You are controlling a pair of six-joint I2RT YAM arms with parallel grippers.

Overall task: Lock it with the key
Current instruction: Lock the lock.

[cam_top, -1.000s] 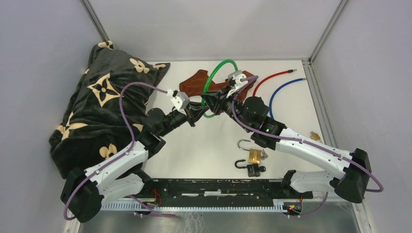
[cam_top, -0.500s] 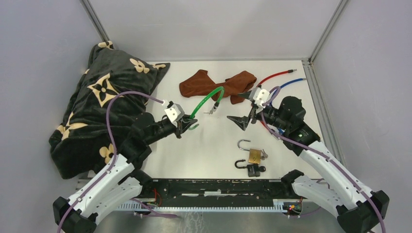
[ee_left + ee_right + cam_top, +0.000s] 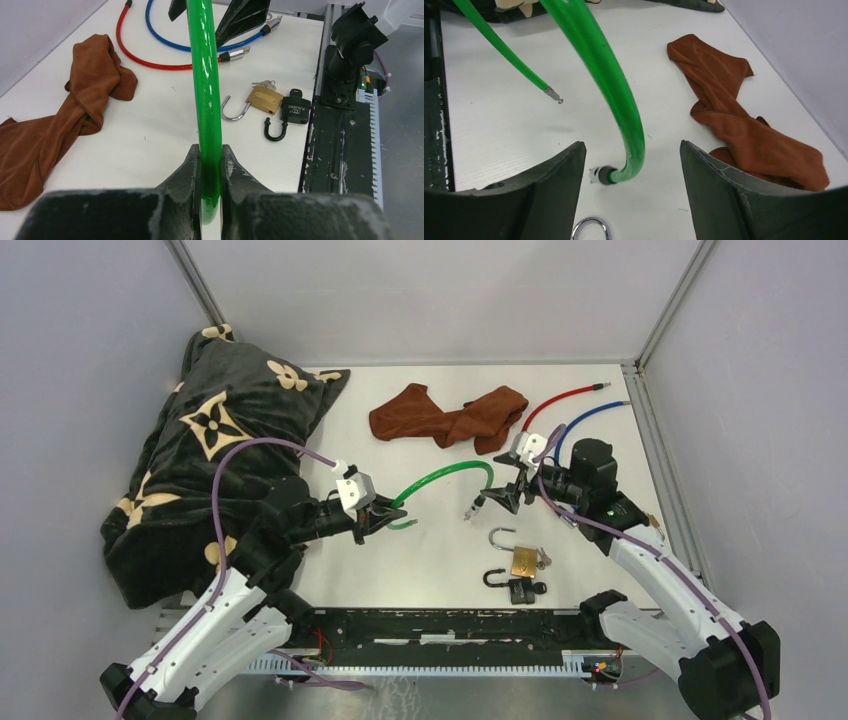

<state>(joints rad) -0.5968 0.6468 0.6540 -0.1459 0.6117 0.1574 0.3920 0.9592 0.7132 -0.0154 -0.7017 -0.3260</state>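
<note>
The left gripper (image 3: 383, 521) sits toward the counter's (image 3: 420, 550) near-left part, jaws clamped on the green cable (image 3: 440, 478); the cable arcs rightward, and its metal tip ends just beside the right gripper (image 3: 492, 498), whose jaws stand apart and hold nothing. Hazard: the cable is stiff and bowed; if the left jaws let go, it can whip and knock the locks out of position. Hazard: the keys (image 3: 543, 560) are small and lie flat; wide jaws descending off-centre would likely push them rather than pinch them. The task items lie near the counter's near edge, right of centre, apart from both grippers: a brass padlock (image 3: 523, 561), shackle swung open, keys touching its right side; just nearer the edge, a black padlock (image 3: 520, 590), shackle also open, apparently with a key head at its right end.
</note>
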